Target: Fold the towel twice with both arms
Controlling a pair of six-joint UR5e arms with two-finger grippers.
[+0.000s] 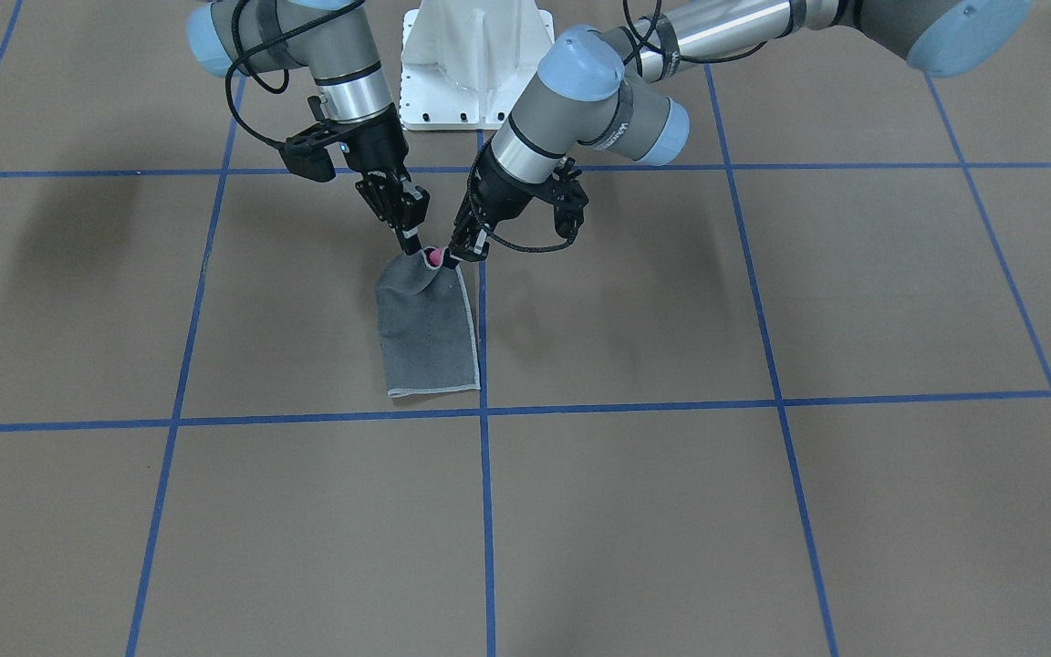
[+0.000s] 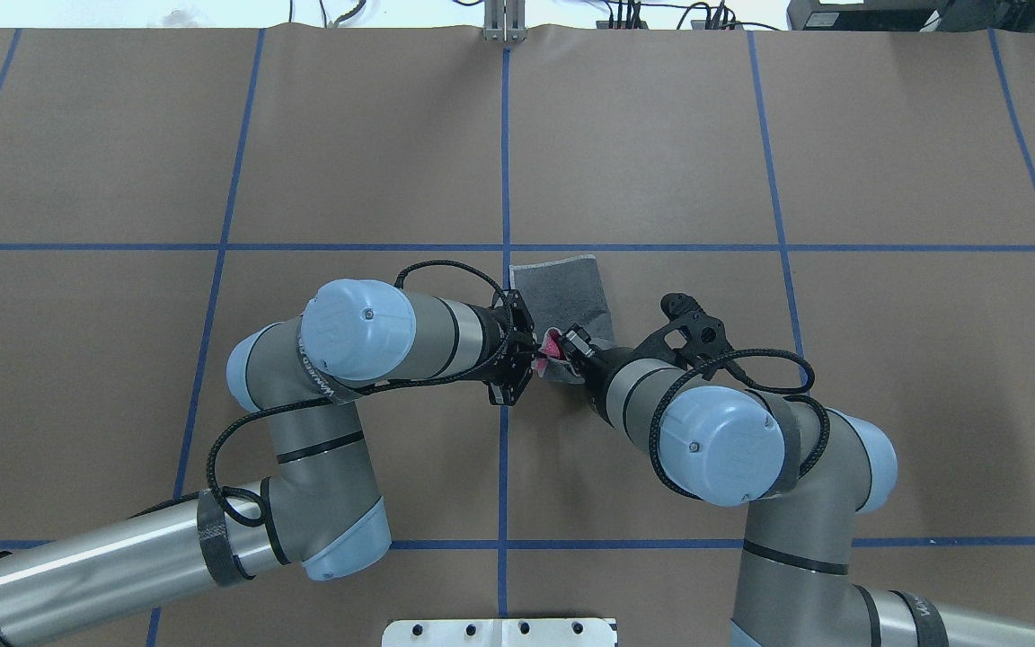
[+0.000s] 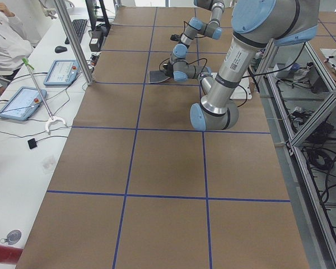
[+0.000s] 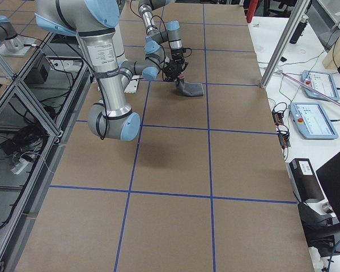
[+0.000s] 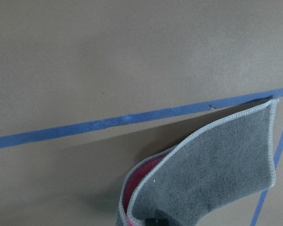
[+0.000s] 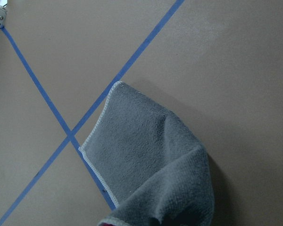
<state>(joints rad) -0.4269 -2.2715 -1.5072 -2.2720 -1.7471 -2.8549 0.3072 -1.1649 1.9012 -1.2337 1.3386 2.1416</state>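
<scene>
Looks steeply down from behind and from across the table (image 1: 763, 511); looks along it from both ends, far off; peers close from both wrist mounts; shares the towel (image 1: 427, 328) throughout.

Even, bright light (soft shadows), sharp pics

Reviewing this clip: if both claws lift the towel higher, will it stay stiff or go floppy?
Probably floppy: the towel droops from the left claw and right claw down to the table, bunching between them. Likely light, since two small pinches hold its raised end. Its terry texture suggests little slipping.
</scene>
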